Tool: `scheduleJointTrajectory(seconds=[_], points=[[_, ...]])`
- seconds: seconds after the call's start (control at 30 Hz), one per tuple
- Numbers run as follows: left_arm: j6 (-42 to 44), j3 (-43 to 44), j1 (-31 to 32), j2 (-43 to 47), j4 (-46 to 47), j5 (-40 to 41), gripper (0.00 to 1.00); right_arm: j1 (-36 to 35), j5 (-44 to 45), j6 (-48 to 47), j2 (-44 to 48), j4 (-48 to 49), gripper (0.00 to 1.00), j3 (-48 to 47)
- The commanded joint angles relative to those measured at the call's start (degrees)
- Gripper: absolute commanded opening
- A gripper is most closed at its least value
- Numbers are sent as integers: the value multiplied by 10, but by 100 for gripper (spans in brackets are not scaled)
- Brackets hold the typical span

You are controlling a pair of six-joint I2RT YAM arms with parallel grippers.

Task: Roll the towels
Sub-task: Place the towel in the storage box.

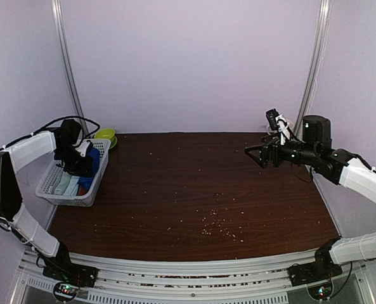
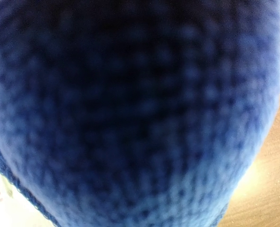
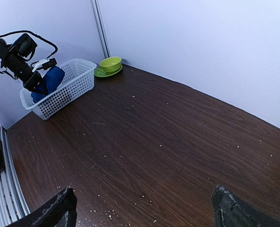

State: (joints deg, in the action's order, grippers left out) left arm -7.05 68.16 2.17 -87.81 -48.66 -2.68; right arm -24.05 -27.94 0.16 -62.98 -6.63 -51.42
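Probably a robotics lab booth: pale wall panels (image 1: 188, 63) and metal corner rails (image 1: 71, 69) enclose a dark wooden surface (image 1: 194, 183) with left arm (image 1: 32, 147) and right arm (image 1: 365, 177) bolted alongside.

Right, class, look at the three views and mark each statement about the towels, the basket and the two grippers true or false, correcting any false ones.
1. The blue towel lies spread flat on the table. False: it is bunched up at the left gripper, over the white basket.
2. The right gripper has its jaws open with nothing between them. True.
3. The basket stands at the table's right side. False: it stands at the left side, by the left arm.
4. A green bowl sits behind the basket, near the back wall. True.
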Motion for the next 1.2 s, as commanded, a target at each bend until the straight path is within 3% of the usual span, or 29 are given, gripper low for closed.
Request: scheduleJointTrajectory(seconds=[0.0,0.4,0.73,0.97,1.17], points=[[-29,19,-1,15,-57,-39,0,3,-22,-2,1,7,100,-3],[-124,72,-1,-20,-189,74,0,3,-47,4,24,15,100,5],[-105,83,-1,-68,-183,35,0,3,-51,7,30,22,100,10],[-103,91,-1,-105,-184,42,11,3,-47,5,30,21,100,10],[-101,91,-1,-101,-184,40,36,3,-46,4,30,19,100,9]])
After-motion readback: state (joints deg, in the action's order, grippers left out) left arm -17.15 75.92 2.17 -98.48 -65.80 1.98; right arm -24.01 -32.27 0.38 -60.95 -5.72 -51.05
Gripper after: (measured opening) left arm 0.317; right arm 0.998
